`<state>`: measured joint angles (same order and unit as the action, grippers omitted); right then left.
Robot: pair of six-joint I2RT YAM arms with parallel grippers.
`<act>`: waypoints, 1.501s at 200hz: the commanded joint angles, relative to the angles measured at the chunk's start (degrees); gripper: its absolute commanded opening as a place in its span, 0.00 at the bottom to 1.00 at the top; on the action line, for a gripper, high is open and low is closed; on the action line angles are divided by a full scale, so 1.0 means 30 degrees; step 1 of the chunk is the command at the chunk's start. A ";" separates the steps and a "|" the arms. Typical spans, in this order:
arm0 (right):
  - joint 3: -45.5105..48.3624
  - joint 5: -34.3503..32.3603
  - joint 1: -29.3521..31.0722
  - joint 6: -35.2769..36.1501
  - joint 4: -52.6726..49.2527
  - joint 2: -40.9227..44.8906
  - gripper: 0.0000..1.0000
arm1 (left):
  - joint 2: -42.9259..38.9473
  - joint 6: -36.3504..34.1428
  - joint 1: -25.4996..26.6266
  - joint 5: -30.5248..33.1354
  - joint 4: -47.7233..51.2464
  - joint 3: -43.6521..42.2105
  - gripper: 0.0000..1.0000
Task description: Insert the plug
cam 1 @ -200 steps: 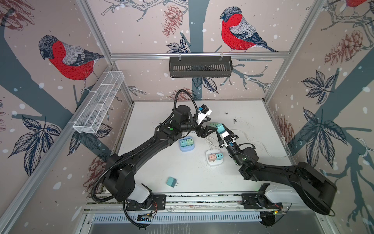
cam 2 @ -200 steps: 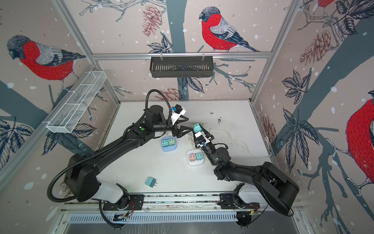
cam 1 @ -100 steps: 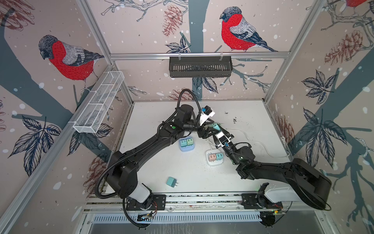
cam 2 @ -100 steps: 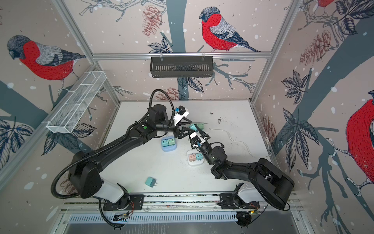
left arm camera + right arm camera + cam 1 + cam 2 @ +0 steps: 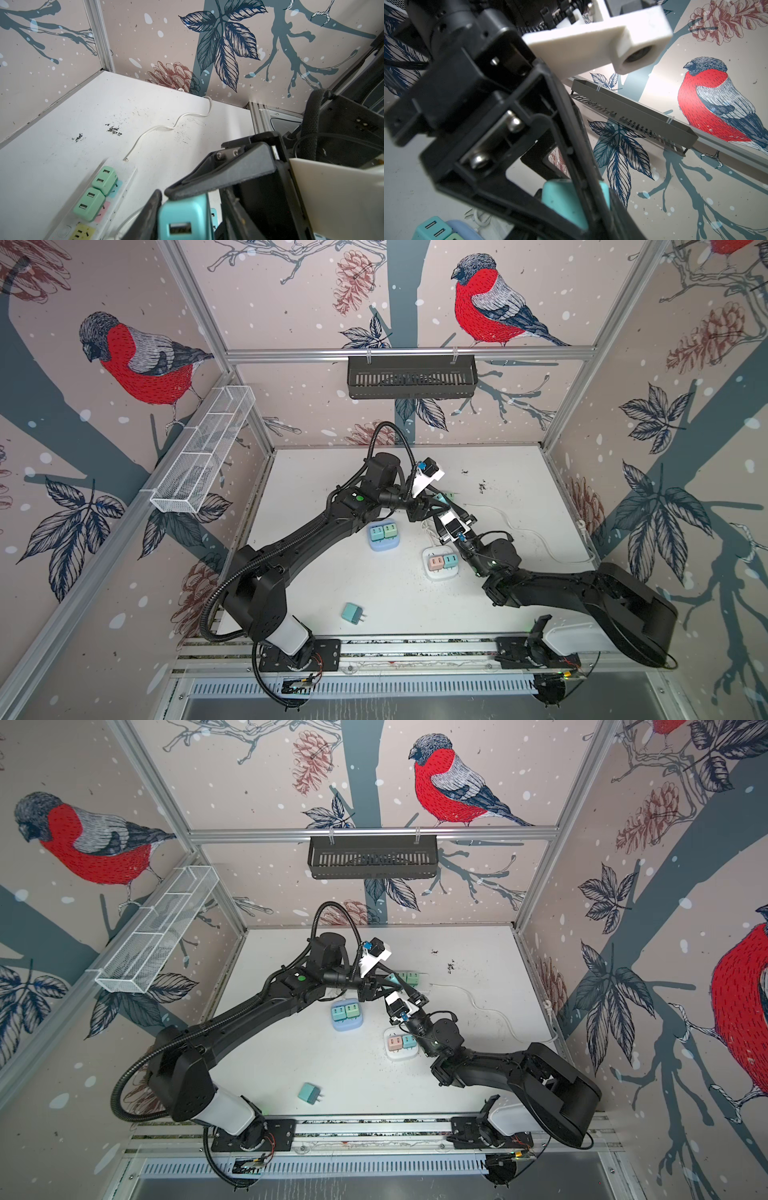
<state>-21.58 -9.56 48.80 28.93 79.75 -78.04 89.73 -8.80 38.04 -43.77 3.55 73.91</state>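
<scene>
**Teal plug [image 5: 182, 220] pinched from two sides high over the table**

Held up high over the table, well away from the white power strip and the two green plugs [image 5: 89, 202] stuck in it. Not pushed into the strip.

Pinched by the left gripper [image 5: 436, 501], with fingers [image 5: 149, 216] narrow and snug against the plug's sides in the left wrist view.

Gripped too by the right gripper [image 5: 441, 508], reaching in from the front of the strip. Jaws narrow on the same plug, mostly hidden behind the left gripper in the right wrist view.

Running off from one end of the strip, a thin white cord [image 5: 166, 127].

In front of the strip, a blue socket block [image 5: 384, 546] with two small plugs [image 5: 377, 533] in it. Beside that, also in front of the strip, a white socket block [image 5: 440, 576] with a pink plug [image 5: 435, 562] in it.

Far in front of the strip, alone on the white table [image 5: 498, 605], a spare plug [image 5: 352, 612] lying on its side.
</scene>
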 commanded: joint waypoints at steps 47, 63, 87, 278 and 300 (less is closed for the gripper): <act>0.0066 0.0334 0.0134 -0.0072 0.1024 0.0807 0.08 | 0.0616 -0.2056 0.0034 -0.1620 0.1849 0.0716 0.15; 0.0134 0.0592 0.0198 -0.0135 0.0518 0.1173 0.14 | 0.0593 -0.2318 0.0034 -0.1246 0.1977 0.0728 0.05; 0.0105 0.0915 0.0424 -0.0349 -0.0214 0.1653 0.22 | 0.0386 -0.2552 0.0033 -0.0767 0.1738 0.0475 0.00; 0.3526 -0.0385 0.1782 -0.2609 -0.2912 0.6398 0.82 | -0.2927 -0.3389 -0.2138 0.5064 -0.6728 -0.6153 0.00; 0.3759 -0.1271 0.1738 -0.2756 -0.3054 0.6506 0.82 | -0.1740 -0.3527 -0.2627 0.5632 -0.5453 -0.4917 0.00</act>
<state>-10.85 -9.87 54.00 22.55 69.87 -58.94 82.11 -19.64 31.29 -29.28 -11.70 55.90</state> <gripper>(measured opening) 0.823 0.293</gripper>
